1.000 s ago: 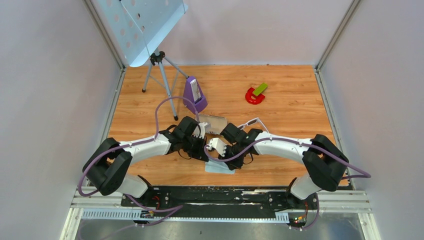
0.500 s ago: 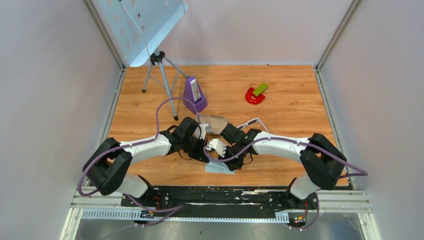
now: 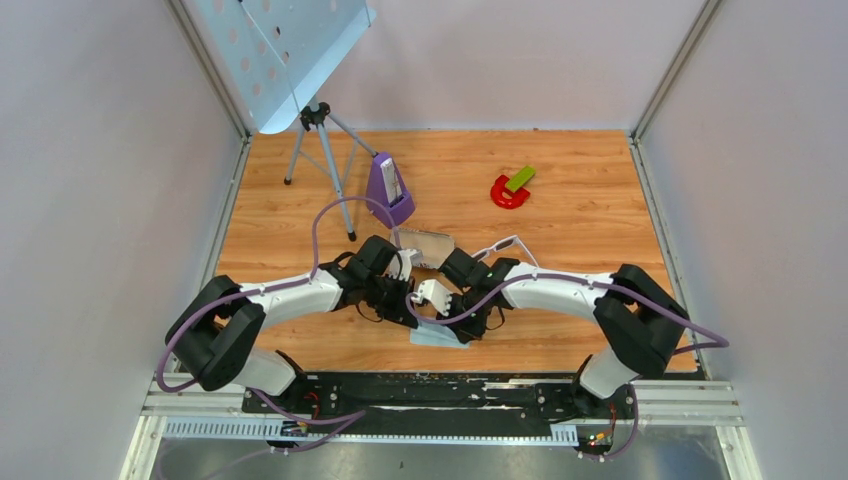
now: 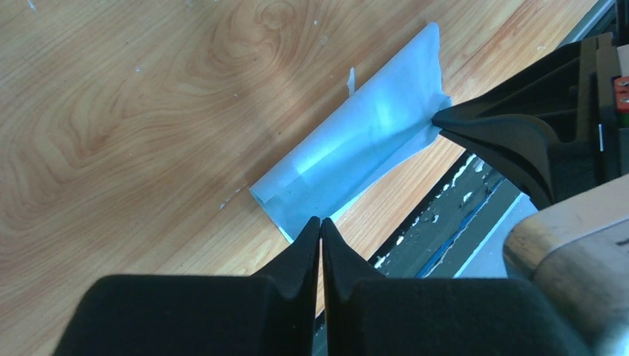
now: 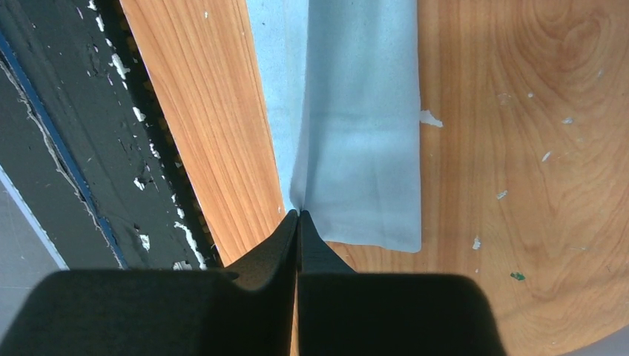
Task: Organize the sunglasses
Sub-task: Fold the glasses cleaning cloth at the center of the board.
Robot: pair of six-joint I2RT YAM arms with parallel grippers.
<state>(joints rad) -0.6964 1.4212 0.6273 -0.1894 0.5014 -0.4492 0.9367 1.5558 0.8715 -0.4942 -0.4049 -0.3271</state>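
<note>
A folded light blue cloth (image 3: 440, 338) lies on the wooden table near the front edge. My left gripper (image 3: 414, 318) is shut, its tips at the cloth's near corner (image 4: 348, 148). My right gripper (image 3: 463, 328) is shut on the cloth's opposite end (image 5: 356, 141); its black fingers (image 4: 512, 133) also show in the left wrist view. A thin white loop (image 3: 508, 243) behind my right wrist looks like the sunglasses' arms; a dark lens shows. The case (image 3: 424, 246) lies just behind both wrists.
A purple metronome (image 3: 388, 188) and a tripod stand (image 3: 318, 150) with a perforated panel stand at the back left. A red ring with a green block (image 3: 512, 188) sits at the back right. The table's black front rail (image 3: 440, 385) runs close below the cloth.
My right arm's elbow has shifted slightly left. Both grippers stay shut at the cloth, which has hardly moved.
</note>
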